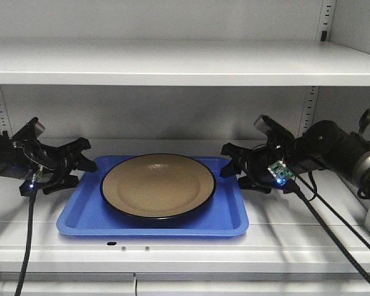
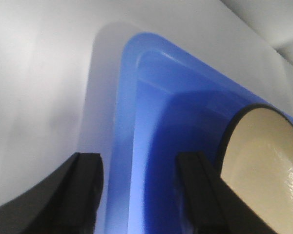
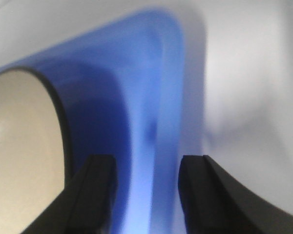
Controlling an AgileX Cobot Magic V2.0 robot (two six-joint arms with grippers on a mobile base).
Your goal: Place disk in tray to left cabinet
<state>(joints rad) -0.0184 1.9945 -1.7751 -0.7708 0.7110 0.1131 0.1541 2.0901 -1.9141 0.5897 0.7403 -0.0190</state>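
Already the tray [image 1: 80, 221] with the disk [image 1: 158, 185] in it rests on the cabinet [image 1: 172, 61] shelf, each rim between the parted, empty fingers of the left gripper [image 1: 80, 165] and right gripper [image 1: 234, 166], so retreat seemingly comes next.

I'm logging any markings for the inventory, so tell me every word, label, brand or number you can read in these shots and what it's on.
None can be read in any view.
The disk and the blue tray carry no visible print.
The cabinet shelf is plain; its side rails show only slots.
A small green circuit board by the right claw may bear markings, but they are too small to read.
The left claw shows no lettering.
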